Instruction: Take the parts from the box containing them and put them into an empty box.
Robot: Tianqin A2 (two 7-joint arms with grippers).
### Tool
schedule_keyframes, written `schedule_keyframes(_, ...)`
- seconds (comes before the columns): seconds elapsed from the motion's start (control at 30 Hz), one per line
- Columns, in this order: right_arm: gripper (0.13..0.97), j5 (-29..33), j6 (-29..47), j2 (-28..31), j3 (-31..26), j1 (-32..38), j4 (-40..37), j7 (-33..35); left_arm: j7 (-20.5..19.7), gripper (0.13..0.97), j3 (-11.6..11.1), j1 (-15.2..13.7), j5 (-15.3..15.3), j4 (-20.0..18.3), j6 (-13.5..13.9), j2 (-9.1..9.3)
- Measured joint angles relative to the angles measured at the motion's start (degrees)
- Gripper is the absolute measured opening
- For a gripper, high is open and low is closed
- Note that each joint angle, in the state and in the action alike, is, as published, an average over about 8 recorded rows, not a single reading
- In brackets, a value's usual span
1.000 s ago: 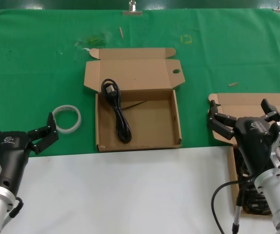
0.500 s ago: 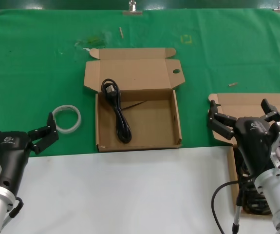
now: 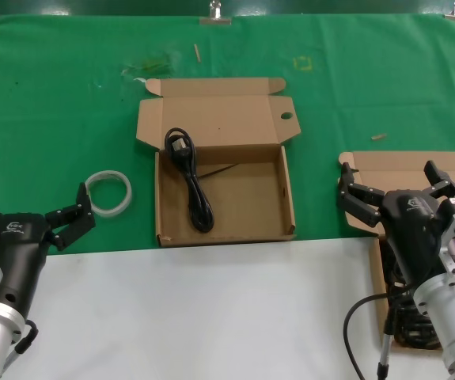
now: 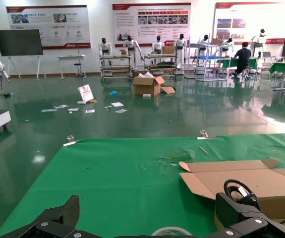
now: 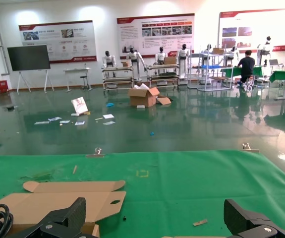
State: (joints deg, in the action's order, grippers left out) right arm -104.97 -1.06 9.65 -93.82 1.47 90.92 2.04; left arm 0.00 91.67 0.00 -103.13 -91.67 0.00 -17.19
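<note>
The right pincer [image 3: 395,194] hangs wide open over the box containing them [image 3: 405,165] at the right of the worktop [image 3: 211,317], its fingers [image 3: 352,202] spread and holding nothing. Beneath the arm, dark coils of the remaining parts [image 3: 409,328] show near the front of that box, though the wrist hides most of them. Nothing has changed across the last second: the pincer sits at the same height and spread, and no cord has shifted. I read this as a pause above the source box, with the next pick not yet begun.

The left pincer [image 3: 33,215] waits low at the left edge, also open and empty, just beside the white tape ring [image 3: 108,192] on the green cloth [image 3: 53,95].

In the middle stands an empty box [image 3: 268,218], lid thrown back, its side flap with the round hole [image 3: 286,115] showing. It is no longer truly empty: one cord [image 3: 190,180] lies stretched along its left side, plug end toward the lid hinge. So the transfer looks partly done, and the next move likely calls for the right arm to descend onto the hidden coils.
</note>
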Motion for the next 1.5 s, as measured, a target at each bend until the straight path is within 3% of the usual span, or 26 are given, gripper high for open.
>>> schedule_keyframes(1.5,0.966,0.00,0.00,0.00,0.00,0.00,0.00,0.00,0.00,0.966,0.00,0.00,0.00,0.00,0.00,0.00)
